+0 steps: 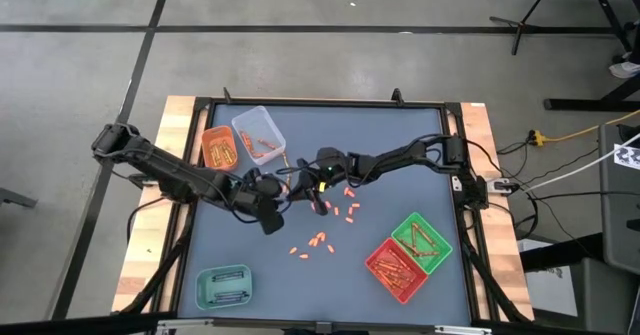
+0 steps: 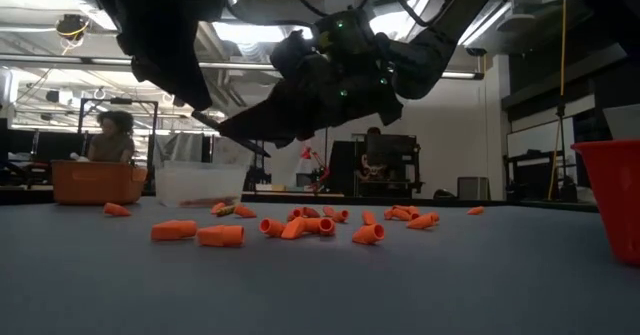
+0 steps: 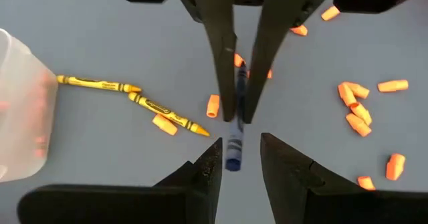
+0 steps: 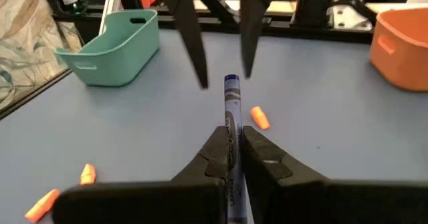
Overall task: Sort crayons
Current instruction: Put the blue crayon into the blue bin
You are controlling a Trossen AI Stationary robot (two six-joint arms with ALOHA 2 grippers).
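Crayons and short orange pieces (image 1: 322,240) lay scattered on the dark mat near the table's (image 1: 180,115) centre in the high view. An orange tray (image 1: 218,147) and a clear tray (image 1: 259,132) sat toward the far left corner, a teal tray (image 1: 223,285) at the near left corner, and green (image 1: 420,240) and red (image 1: 396,267) trays near the near right corner. Both arms met at mid-table over grey concrete flooring.

Low view: orange pieces (image 2: 220,236) were strewn across the mat, with the dark arms overhead. Beyond the table stood a workshop with ceiling lights and two seated persons at desks.

Left wrist view: the left gripper (image 3: 239,158) stood partly open, holding nothing, its fingers either side of a blue crayon's (image 3: 235,120) free end. The right gripper (image 3: 238,114) opposite was clamped on that crayon. Two yellow crayons (image 3: 130,97) lay on the mat beside the clear tray's wall.

Right wrist view: the right gripper (image 4: 234,140) was closed on the blue crayon (image 4: 231,100), raised above the mat. The left gripper's fingers (image 4: 190,40) hung just beyond its tip. The teal tray (image 4: 114,47) and orange tray (image 4: 403,47) were visible behind.
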